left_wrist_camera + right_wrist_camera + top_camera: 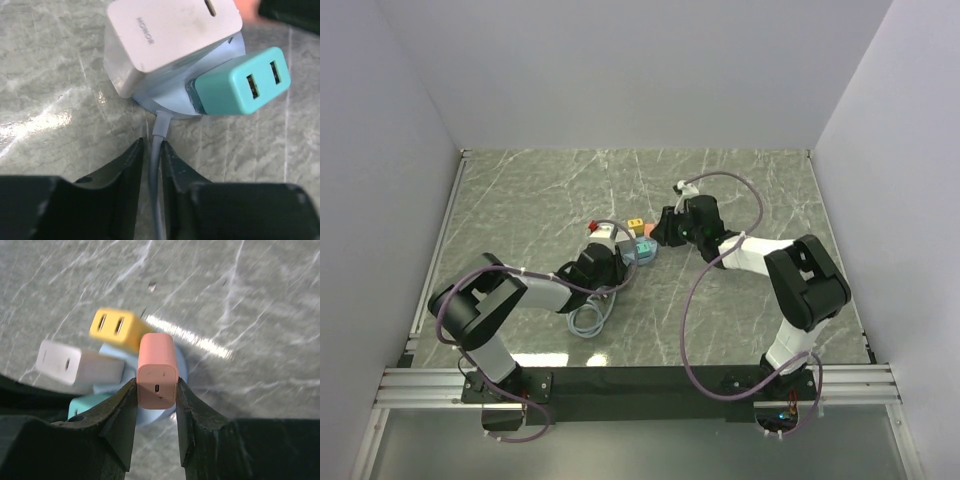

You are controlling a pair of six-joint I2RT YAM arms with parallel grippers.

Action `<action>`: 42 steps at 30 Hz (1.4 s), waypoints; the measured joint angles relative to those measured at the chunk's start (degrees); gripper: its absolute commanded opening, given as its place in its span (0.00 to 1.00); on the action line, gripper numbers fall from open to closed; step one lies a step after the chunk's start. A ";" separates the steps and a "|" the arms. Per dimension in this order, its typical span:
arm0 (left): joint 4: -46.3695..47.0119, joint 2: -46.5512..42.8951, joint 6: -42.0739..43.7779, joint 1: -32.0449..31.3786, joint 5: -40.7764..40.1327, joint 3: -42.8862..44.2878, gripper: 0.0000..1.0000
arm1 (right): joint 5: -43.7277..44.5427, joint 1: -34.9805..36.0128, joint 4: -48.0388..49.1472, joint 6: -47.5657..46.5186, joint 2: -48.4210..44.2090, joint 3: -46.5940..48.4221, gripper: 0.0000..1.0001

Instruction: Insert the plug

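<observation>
A round light-blue socket hub [167, 97] lies on the marble table with a white charger [170, 35] and a teal charger [240, 82] plugged into it. My left gripper [151, 147] is closing on the hub's grey cable [156, 170], just behind the hub. My right gripper [156, 385] is shut on a pink plug [157, 371], held over the hub [182, 371] beside a yellow charger [117, 327]. I cannot tell whether its prongs are seated. In the top view both grippers meet at the hub [638, 250], the left [610, 262] and the right [662, 232].
The grey cable's slack lies coiled [588, 318] near my left arm. White walls enclose the table on three sides. A metal rail [440, 240] runs along the left edge.
</observation>
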 measured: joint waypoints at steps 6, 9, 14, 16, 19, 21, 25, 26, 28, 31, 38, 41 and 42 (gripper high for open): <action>-4.57 0.59 0.22 -1.86 -7.26 2.64 0.26 | 0.22 2.99 -1.05 0.44 -4.02 -4.02 0.00; -6.14 0.59 0.20 -2.05 -10.45 3.26 0.26 | 1.03 3.87 -1.05 0.59 -5.14 -5.35 0.00; -6.10 0.59 2.16 -2.78 -12.83 3.08 0.01 | 3.78 5.44 -2.67 0.85 -7.54 -6.82 0.00; -3.15 0.57 3.98 -3.30 -13.00 1.49 0.01 | 4.70 5.99 -5.07 0.83 -8.72 -6.82 0.00; 3.21 0.37 6.21 -3.50 -12.17 -1.99 0.01 | 6.91 6.69 -8.55 0.59 -10.62 -6.80 0.00; 8.17 -0.02 8.13 -3.63 -10.75 -4.94 0.01 | 8.81 6.97 -11.43 0.13 -12.50 -6.80 0.00; 17.49 -0.79 12.81 -4.26 -4.98 -10.08 0.01 | 12.13 6.95 -15.91 -0.72 -16.87 -6.71 0.00; 19.80 -0.85 14.01 -4.66 -3.23 -11.34 0.01 | 12.81 6.95 -17.14 -1.03 -18.25 -6.69 0.00; 23.08 -0.94 16.24 -6.05 -0.31 -13.16 0.01 | 14.73 6.95 -19.34 -1.62 -21.44 -6.69 0.00; 24.33 -0.90 18.51 -9.05 3.52 -13.90 0.01 | 17.14 6.95 -21.92 -2.32 -26.16 -6.69 0.00; 23.30 2.19 21.70 -15.15 10.27 -11.08 0.01 | 20.90 6.95 -26.25 -3.19 -34.60 -6.69 0.00; 21.53 3.91 21.68 -16.17 9.70 -7.98 0.11 | 21.40 6.91 -28.04 -3.32 -36.15 -6.71 0.00; 20.72 4.15 21.55 -16.31 8.92 -7.19 0.13 | 21.40 6.91 -28.74 -3.32 -36.63 -6.71 0.00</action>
